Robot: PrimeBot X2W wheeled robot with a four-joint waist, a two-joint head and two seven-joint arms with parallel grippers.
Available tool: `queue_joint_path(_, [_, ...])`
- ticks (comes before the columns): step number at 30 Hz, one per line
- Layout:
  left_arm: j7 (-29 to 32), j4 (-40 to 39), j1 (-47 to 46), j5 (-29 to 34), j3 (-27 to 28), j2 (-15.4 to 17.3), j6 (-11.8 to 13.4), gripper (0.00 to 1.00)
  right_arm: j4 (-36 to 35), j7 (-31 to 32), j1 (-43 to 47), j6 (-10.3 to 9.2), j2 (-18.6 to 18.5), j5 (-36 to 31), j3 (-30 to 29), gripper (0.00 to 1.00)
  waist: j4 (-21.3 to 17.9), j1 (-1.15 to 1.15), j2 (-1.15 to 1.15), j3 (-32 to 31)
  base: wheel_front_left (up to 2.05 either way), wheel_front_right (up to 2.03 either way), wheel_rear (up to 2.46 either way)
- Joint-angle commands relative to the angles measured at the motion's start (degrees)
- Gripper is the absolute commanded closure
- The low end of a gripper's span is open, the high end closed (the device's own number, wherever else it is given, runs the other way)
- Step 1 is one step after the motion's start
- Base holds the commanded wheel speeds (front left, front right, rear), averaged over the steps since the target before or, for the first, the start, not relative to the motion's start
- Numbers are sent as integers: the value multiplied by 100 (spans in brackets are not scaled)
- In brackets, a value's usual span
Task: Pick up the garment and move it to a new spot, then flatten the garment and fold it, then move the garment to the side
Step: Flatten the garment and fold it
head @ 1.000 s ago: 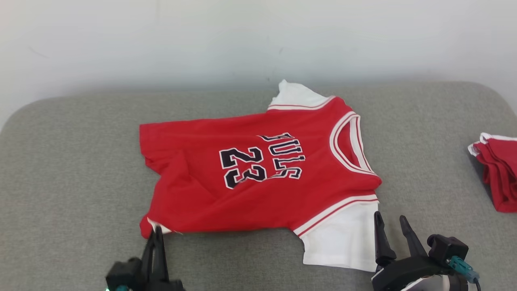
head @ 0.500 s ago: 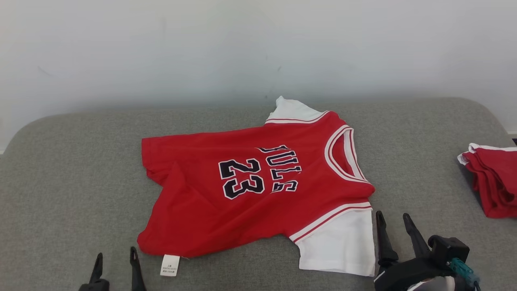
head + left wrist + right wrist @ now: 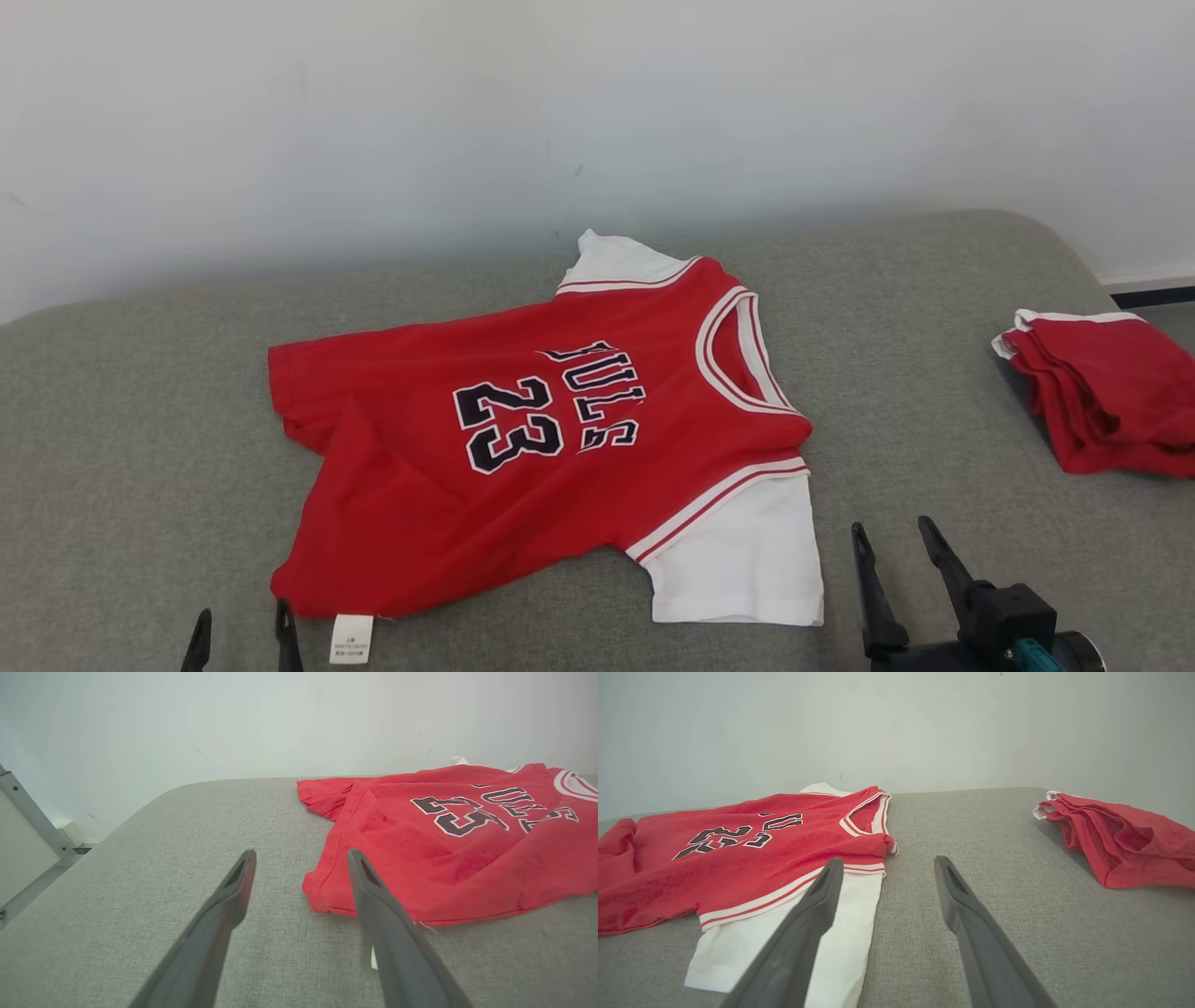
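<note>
Left gripper (image 3: 243, 642) at 7 o'clock and right gripper (image 3: 891, 534) at 5, both spread and empty, flank the garment (image 3: 523, 448) lying central on the grey cushion (image 3: 140, 420); flattening looks in hand, needing its rumpled 9 o'clock hem pulled smooth.

Left of the left pincer (image 3: 241, 618) the bench (image 3: 140, 448) is bare; the shirt (image 3: 523, 439) lies just to its right. Open bench runs between the right pincer (image 3: 890, 528) and the folded red garment (image 3: 1102, 401).

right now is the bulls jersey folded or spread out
Spread out: the jersey lies front up on the grey cushion, both white sleeves showing.
</note>
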Motion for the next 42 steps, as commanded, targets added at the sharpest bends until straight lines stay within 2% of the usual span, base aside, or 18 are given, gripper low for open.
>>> queue_joint_path(1, [-18, -20, 120, 34, 45, -25, -21, 0, -35, -3, 76, -16, 11, -41, 20, 0, -53, 0, 0, -16, 0, 0, 0])
queue_joint_path(14, [-18, -158, 276, 234, 231, -140, -245, 0, -31, -3, 203, -16, 23, 8, 225, 0, -62, 0, 0, -49, 0, 0, 0])
queue_joint_path(19, [-18, -111, 191, 240, 215, -182, -321, 0, 429, -4, 143, -16, 24, 273, 344, 0, 20, 0, 0, 29, 0, 0, 0])
queue_joint_path(33, [-18, -52, -36, 126, 5, -238, -269, 0, 1752, -3, -436, -16, 24, 593, 381, 0, 371, 0, 0, 454, 0, 0, 0])
queue_joint_path(35, [-18, -46, -70, 92, -7, -239, -219, 0, 2015, -1, -529, -16, 22, 639, 388, 5, 412, 0, 0, 487, 0, 0, 0])
queue_joint_path(37, [-18, -56, -74, 58, -45, -241, -188, 0, 2257, 8, -609, -16, 17, 610, 396, 25, 439, 0, 0, 502, 0, 0, 0])
queue_joint_path(38, [-18, -64, -65, 43, -62, -241, -170, 0, 2333, 11, -634, -16, 14, 614, 385, 50, 446, 0, 0, 508, 0, 0, 0])
queue_joint_path(39, [-18, -69, -62, 34, -77, -240, -165, 0, 2396, 16, -663, -16, -13, 608, 376, 64, 450, 0, 0, 513, 0, 0, 0])
queue_joint_path(40, [-18, -78, -64, 3, -89, -240, -142, 0, 2428, 22, -671, -16, -30, 598, 376, 100, 450, 0, 0, 516, 0, 0, 0])
queue_joint_path(42, [-18, -95, -56, -29, -106, -241, -112, 0, 2400, 21, -673, -17, -63, 645, 294, 100, 436, 0, 0, 517, 0, 0, 0])
